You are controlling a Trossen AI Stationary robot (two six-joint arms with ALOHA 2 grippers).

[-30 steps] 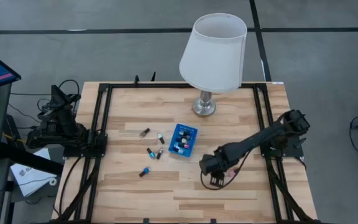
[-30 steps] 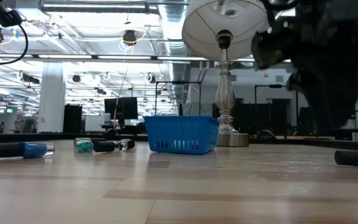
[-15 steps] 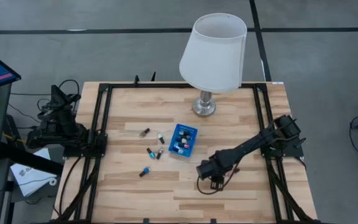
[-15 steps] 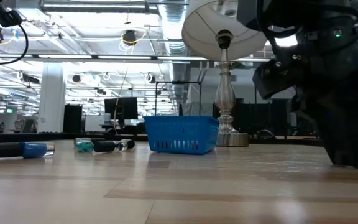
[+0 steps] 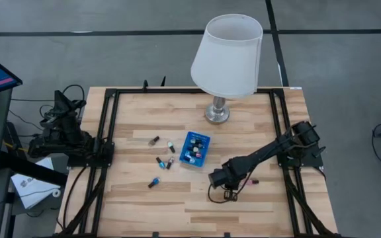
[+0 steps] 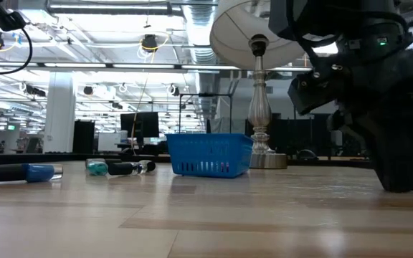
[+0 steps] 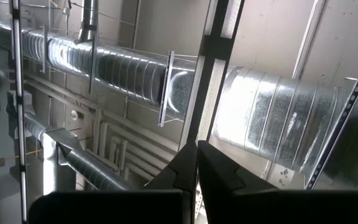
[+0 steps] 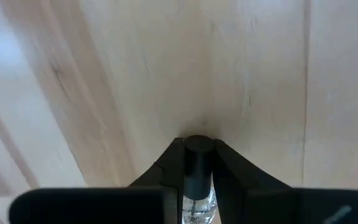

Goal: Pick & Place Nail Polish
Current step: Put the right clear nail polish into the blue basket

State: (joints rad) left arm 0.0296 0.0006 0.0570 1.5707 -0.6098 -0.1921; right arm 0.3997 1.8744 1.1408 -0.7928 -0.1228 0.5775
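Observation:
My right gripper [image 5: 225,192] [image 6: 400,185] stands at the table top right of the middle, shut on a nail polish bottle [image 8: 197,186] with a dark cap and a clear glass body. Several more nail polish bottles [image 5: 159,160] [image 6: 27,172] lie on their sides on the wood left of the small blue basket [image 5: 195,149], and several others sit inside it. My left gripper [image 7: 196,163] is shut, parked at the table's left edge [image 5: 61,102] and pointing up at the ceiling. My right gripper pinches the bottle's dark cap [image 8: 197,152] between its two fingertips, and the glass body shows farther back between the fingers. The fingers come from above, pointing down. Their ends reach the table top in the low view, where the gripper hides the bottle.
A lamp with a white shade [image 5: 227,56] stands on its metal base [image 5: 217,114] at the far middle, behind the basket. A pink nail polish bottle with a dark cap [image 5: 253,180] lies just right of my right gripper. Black frame rails [image 5: 108,132] run along the left and right sides.
My right gripper has come down onto the table and shifted a little toward the table's left edge, over the dark bottle that lay there. In the high view its fingers stand closer together than a second ago.

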